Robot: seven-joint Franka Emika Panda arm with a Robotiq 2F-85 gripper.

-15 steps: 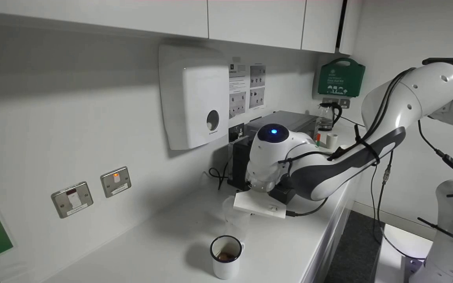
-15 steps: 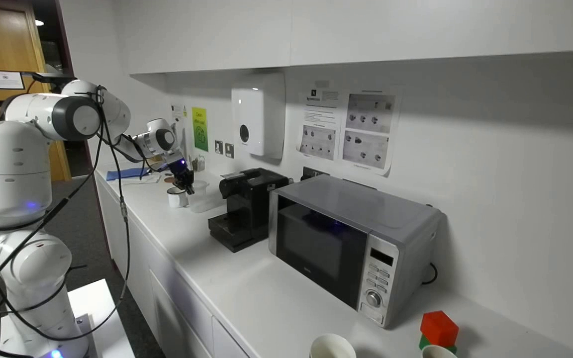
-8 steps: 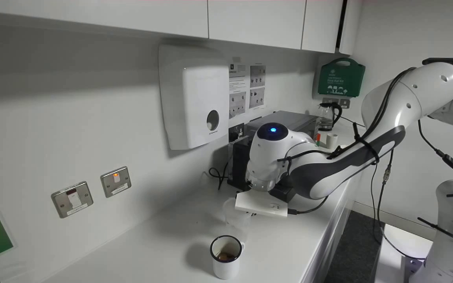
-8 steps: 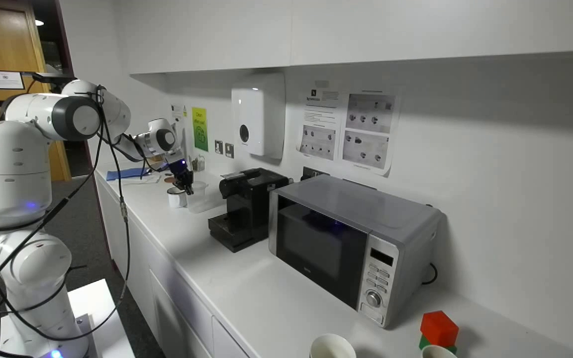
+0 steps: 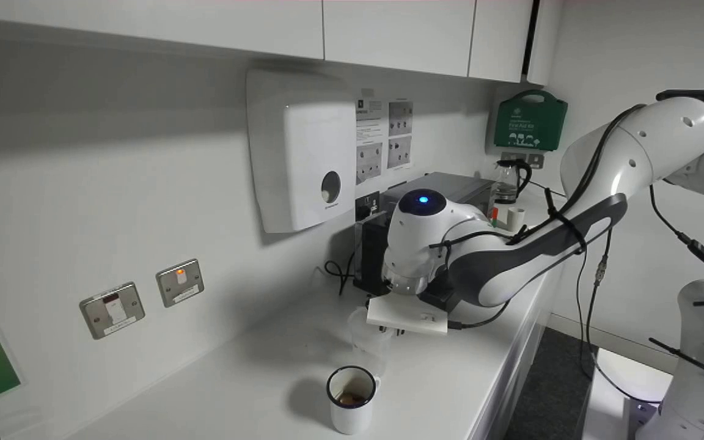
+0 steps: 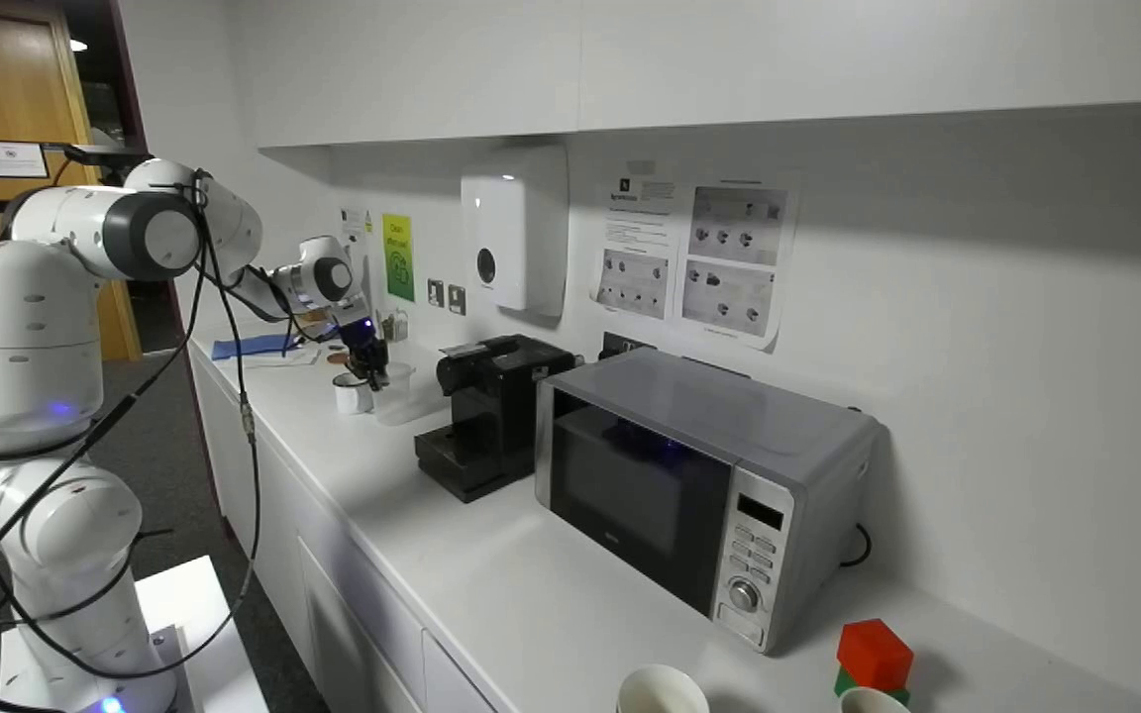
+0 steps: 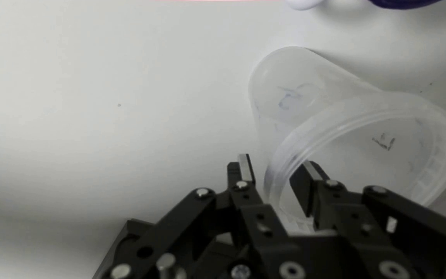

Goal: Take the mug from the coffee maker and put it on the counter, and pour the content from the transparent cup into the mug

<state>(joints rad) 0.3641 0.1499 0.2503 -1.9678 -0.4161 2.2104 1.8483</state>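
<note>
The one claw [image 7: 277,170] had its two fingers [image 7: 245,170] parted across the rim of the one clear cup [image 7: 335,118], one inside and one outside, near nine o'clock on it in the wrist view. On the surface [image 5: 236,397], one mug [image 5: 352,418] with something brown inside stood just past six o'clock from the clear cup in an exterior view, near but apart. In an exterior view one coffee maker [image 6: 506,411] stood between three and four o'clock from the clear cup, one microwave [image 6: 650,485] near four o'clock from that. Two white cups [image 6: 663,688] and two blocks [image 6: 875,654], one red, one green, stood near five o'clock there.
</note>
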